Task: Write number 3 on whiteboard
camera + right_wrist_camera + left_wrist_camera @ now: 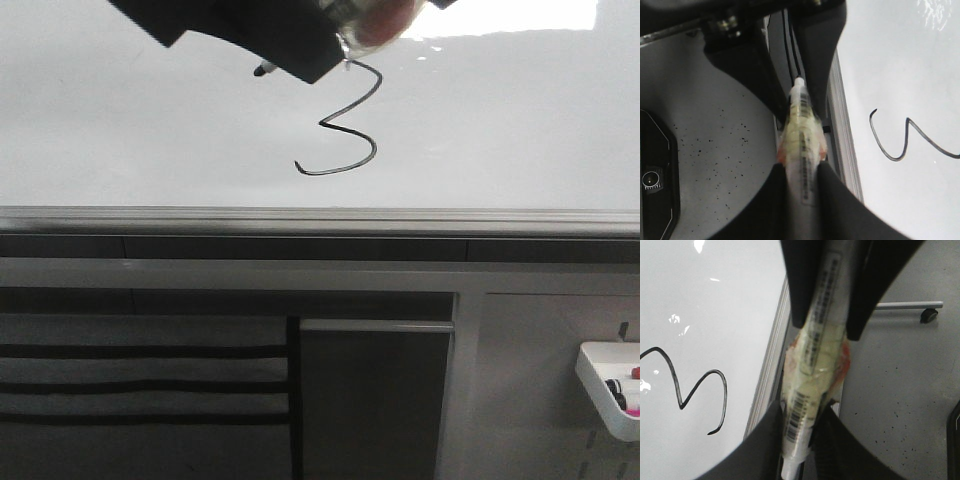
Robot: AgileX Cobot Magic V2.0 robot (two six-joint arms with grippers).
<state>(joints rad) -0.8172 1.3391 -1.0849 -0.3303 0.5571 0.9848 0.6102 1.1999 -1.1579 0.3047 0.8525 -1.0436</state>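
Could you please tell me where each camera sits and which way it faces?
Front view: faces forward at the whiteboard and the number 3; a black arm part shows on top.
Left wrist view: on the left arm, looking along the left gripper and the marker.
Right wrist view: on the right arm, over the right gripper.
All three share the number 3.

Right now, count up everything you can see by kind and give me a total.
Whiteboard: 1
Number 3 drawn on it: 1
Markers: 1 in the grippers, plus a few in the white tray
Grippers, left gripper and right gripper, jaws of both closed on the marker: 2
White tray: 1
Total: 6, plus the few markers in the tray
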